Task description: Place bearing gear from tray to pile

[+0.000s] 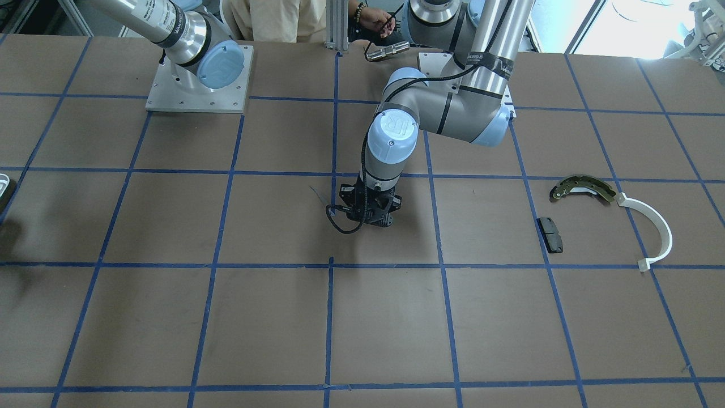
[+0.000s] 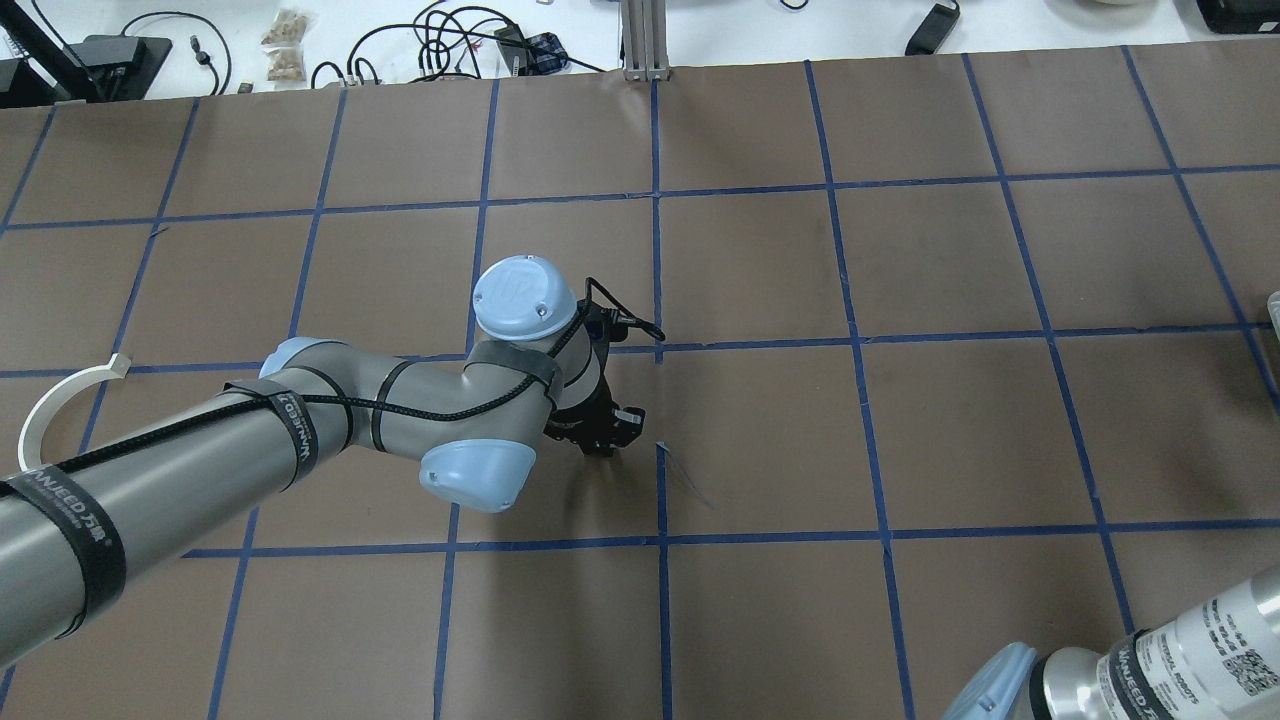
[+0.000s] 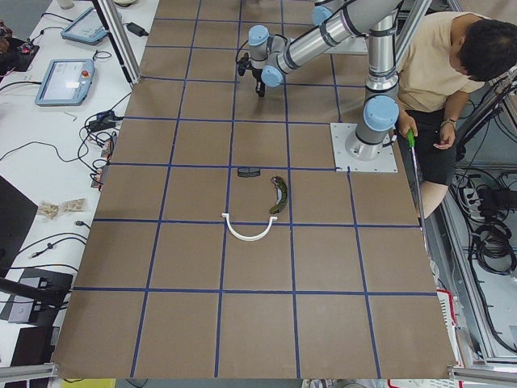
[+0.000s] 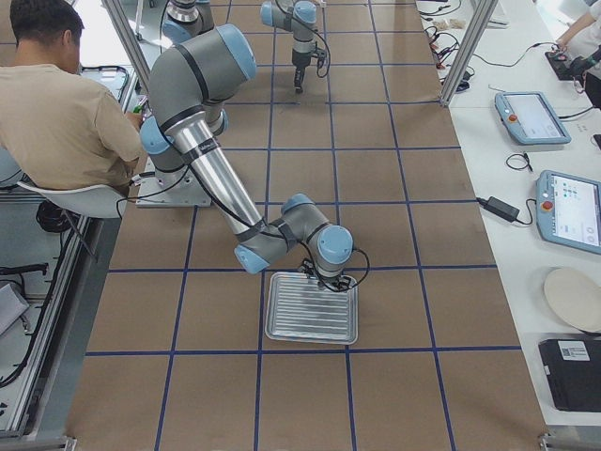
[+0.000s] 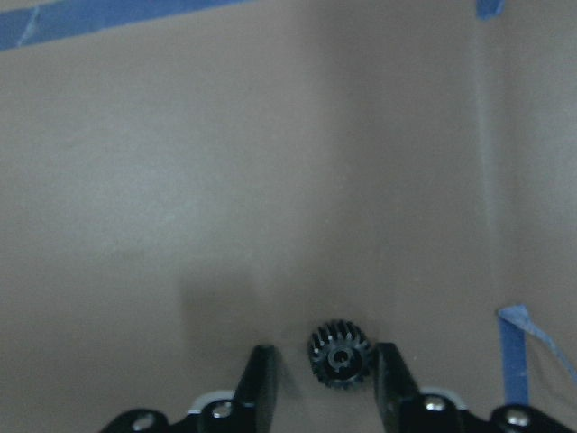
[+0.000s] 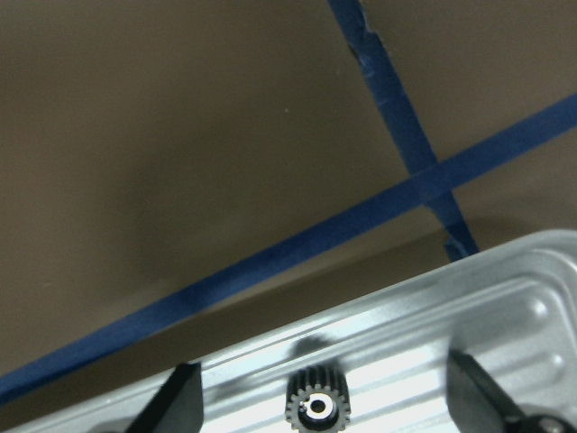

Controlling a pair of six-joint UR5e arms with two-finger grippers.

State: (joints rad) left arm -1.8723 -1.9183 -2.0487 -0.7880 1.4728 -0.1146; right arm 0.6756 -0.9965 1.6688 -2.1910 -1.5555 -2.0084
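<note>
The right gripper (image 6: 323, 379) hangs low over the tray (image 6: 505, 284) with its fingers spread wide. A toothed gear (image 6: 315, 406) lies in the tray between them, near the tray's edge. Well apart from the tray, the left gripper (image 5: 325, 361) is down at the brown worktop (image 1: 396, 317), fingers parted around a black gear (image 5: 341, 354) that sits close against one finger. The pile (image 1: 600, 187) of curved metal piece (image 1: 586, 182), white plastic arc (image 1: 669, 241) and dark pad (image 1: 550, 234) lies beyond the left gripper, farther still from the tray

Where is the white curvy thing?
In the front-facing view, the white arc lies on the table at the view's right, the robot's left side, one end beside the brake shoe.
</note>
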